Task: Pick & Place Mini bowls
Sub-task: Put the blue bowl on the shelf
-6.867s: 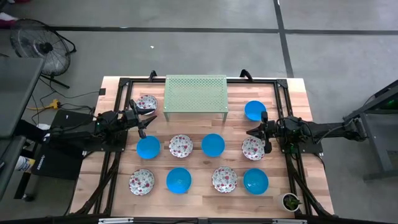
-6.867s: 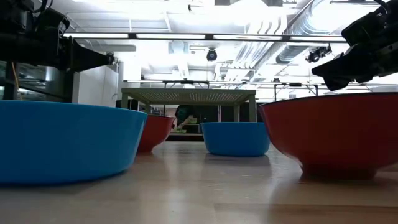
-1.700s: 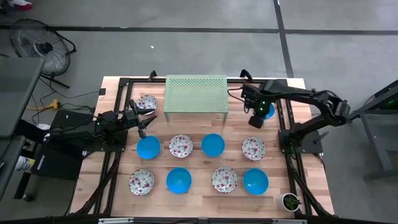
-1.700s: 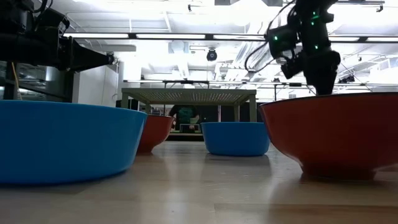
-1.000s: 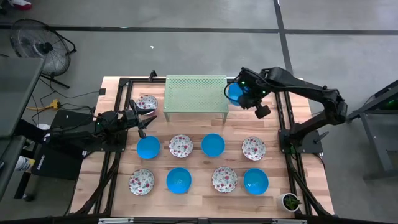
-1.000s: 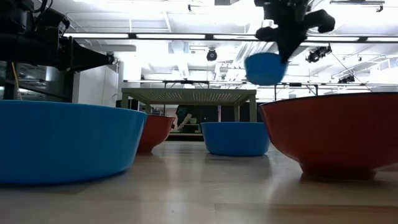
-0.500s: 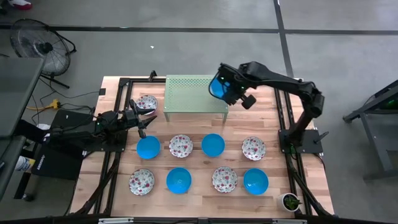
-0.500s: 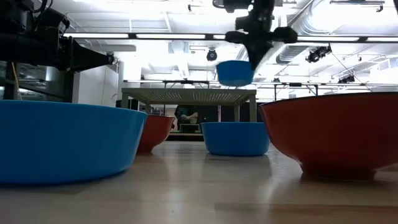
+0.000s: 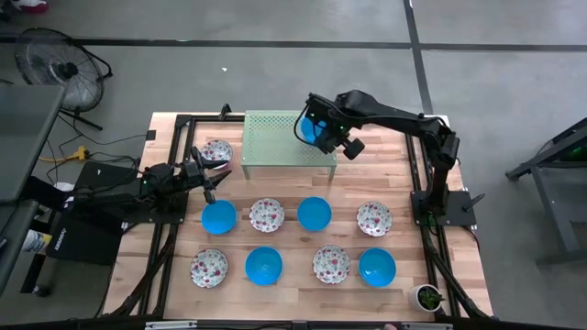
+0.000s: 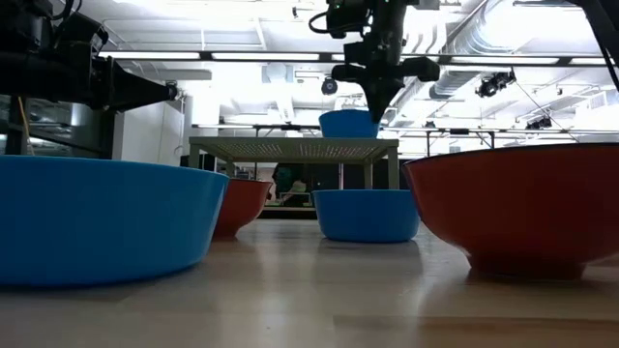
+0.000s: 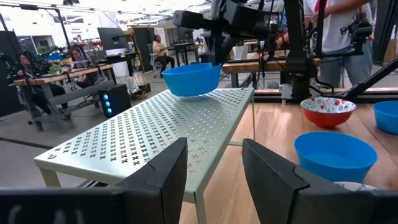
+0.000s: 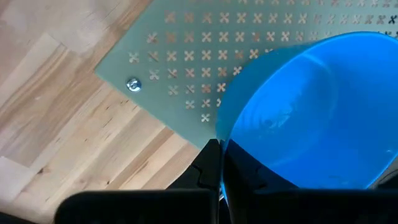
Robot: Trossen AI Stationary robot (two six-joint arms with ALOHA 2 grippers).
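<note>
Near edge row: four mini bowls on the table (image 9: 128, 275), left to right floral bowl (image 9: 208, 269), blue bowl (image 9: 263, 265), floral bowl (image 9: 330, 263), blue bowl (image 9: 376, 266).
Middle row: four more, left to right blue (image 9: 218, 217), floral (image 9: 266, 215), blue (image 9: 314, 213), floral (image 9: 373, 218).
Orientation: all sit upright, rims up; round, so no long axis to tell.
Contents: every bowl seen from above looks empty.
Left side: ninth bowl, floral (image 9: 216, 152), sits just left of the green rack, near the left gripper.
Left gripper: (image 9: 209, 177) waits well above the table between that floral bowl and the blue bowl of the middle row; jaws stand apart, holding nothing.
Far centre: pale green perforated rack (image 9: 275, 142) stands on the table's far side.
Held bowl: blue bowl (image 9: 309, 128) over the rack's right part, rim up and about level in the low view, just above or touching the rack top, cannot tell which.
Right gripper: (image 9: 321, 131) arm reaches across from the right; jaws pinched tight on the held bowl's rim (image 12: 219, 146).
Count: ten bowls, five blue, five floral.
Beyond table: floor fan (image 9: 57, 66) at far left; people in the room in the left wrist view.
</note>
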